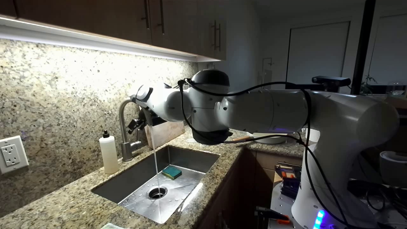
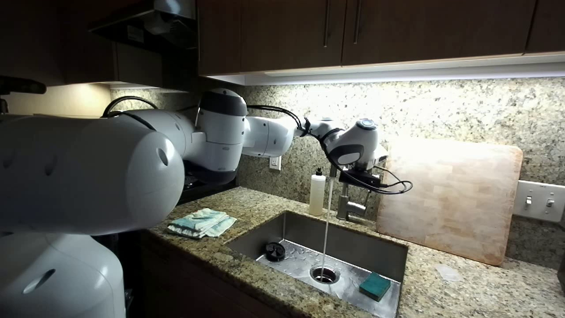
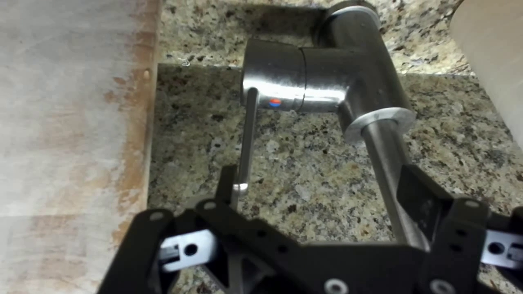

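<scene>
My gripper (image 3: 320, 185) is open, with nothing held between its fingers. In the wrist view, the metal faucet (image 3: 359, 69) lies ahead of it. The thin faucet lever (image 3: 247, 139) reaches down beside the inner side of the left finger; I cannot tell if they touch. The faucet neck passes just inside and behind the right finger. In an exterior view the black gripper (image 1: 136, 124) is beside the curved faucet (image 1: 123, 124). In an exterior view the fingers are mostly hidden behind the wrist. Water (image 2: 327, 221) runs from the spout into the sink (image 2: 344, 234).
A large wooden board (image 2: 450, 198) leans on the backsplash close beside the gripper, also in the wrist view (image 3: 73, 143). A soap bottle (image 1: 109, 154) stands by the faucet. A green sponge (image 2: 374, 286) and black drain piece (image 2: 275, 251) lie in the sink. A folded cloth (image 2: 201, 223) lies on the counter.
</scene>
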`<state>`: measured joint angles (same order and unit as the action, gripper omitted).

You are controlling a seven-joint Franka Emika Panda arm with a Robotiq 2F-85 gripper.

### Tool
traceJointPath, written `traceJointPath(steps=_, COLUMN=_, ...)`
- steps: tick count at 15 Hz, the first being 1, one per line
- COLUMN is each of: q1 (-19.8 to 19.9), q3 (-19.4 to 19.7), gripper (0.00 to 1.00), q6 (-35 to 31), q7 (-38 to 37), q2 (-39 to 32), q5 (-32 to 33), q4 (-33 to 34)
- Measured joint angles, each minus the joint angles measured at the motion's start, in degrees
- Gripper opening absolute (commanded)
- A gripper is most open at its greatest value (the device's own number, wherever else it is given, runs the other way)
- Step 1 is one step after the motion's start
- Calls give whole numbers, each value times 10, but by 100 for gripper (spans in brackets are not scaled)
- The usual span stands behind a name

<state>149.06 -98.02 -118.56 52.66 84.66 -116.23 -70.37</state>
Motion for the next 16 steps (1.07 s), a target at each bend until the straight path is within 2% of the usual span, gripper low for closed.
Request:
traceJointPath(steps=8, q1=-1, q3=0, gripper=100, q6=23, q7=0, q2=-1, q5=0, q4=7)
traceJointPath(steps=16, q1=-1, q3=2, gripper=100, q6=10, q7=-9, q2=-1, q5=10, q4=7)
